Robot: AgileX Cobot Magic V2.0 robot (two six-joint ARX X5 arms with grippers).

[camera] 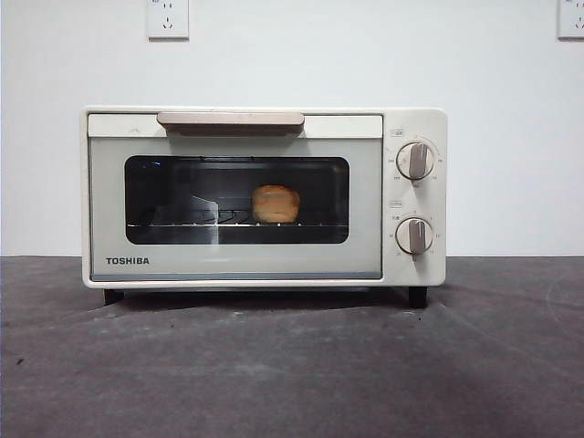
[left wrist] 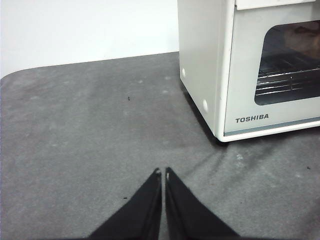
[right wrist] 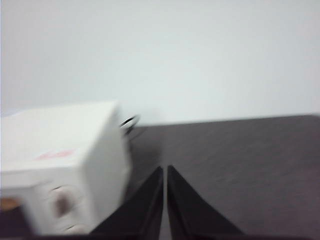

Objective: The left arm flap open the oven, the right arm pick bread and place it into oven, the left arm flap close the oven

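Already the job looks finished: bread inside, door shut.

Judging by how things lie, the last step is done. The oven (camera: 265,196) stands toward the back edge of the desk (camera: 292,365), its glass door (camera: 235,205) upright and closed under the handle (camera: 230,119), and the bread (camera: 276,203) sits on the wire rack (camera: 237,222) behind the glass. My left pincer (left wrist: 163,173) hangs over bare desk, apart from the oven's near corner, jaws together and holding nothing. My right pincer (right wrist: 164,170) is likewise closed and empty, beside the oven's knob end; that view is blurred. Next I need only keep both arms clear.
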